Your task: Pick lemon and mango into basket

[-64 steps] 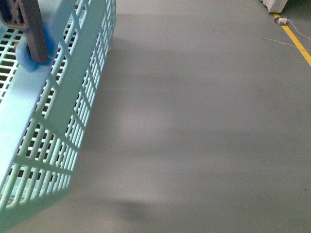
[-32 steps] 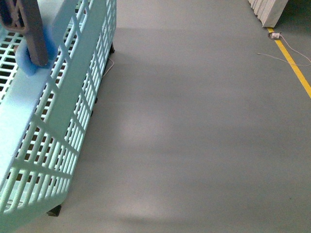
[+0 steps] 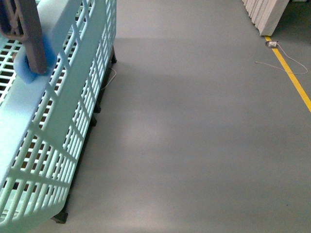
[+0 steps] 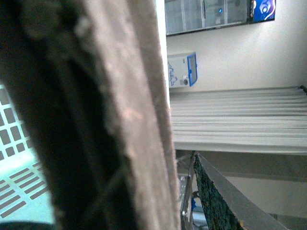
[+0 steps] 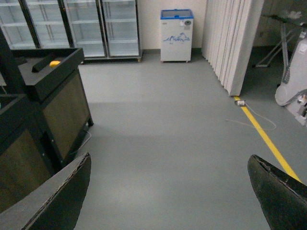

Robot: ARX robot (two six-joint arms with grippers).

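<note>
OK, basket (image 3: 73,87) sits near left; I'd judge it light, stiff plastic, best lifted by handle (image 3: 31,34). My right pincer (image 5: 169,160) apart, empty. Left pincer: holding the basket's handle. Lemon, mango unseen.

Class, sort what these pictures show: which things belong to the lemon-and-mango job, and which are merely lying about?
Job: basket; its brown handle; right pincer, open. Lemon and mango: not clearly seen; a yellow speck on the black stand is too small to name.
Lying about: yellow floor line; chest freezer; glass-door fridges; white folding partition.
</note>
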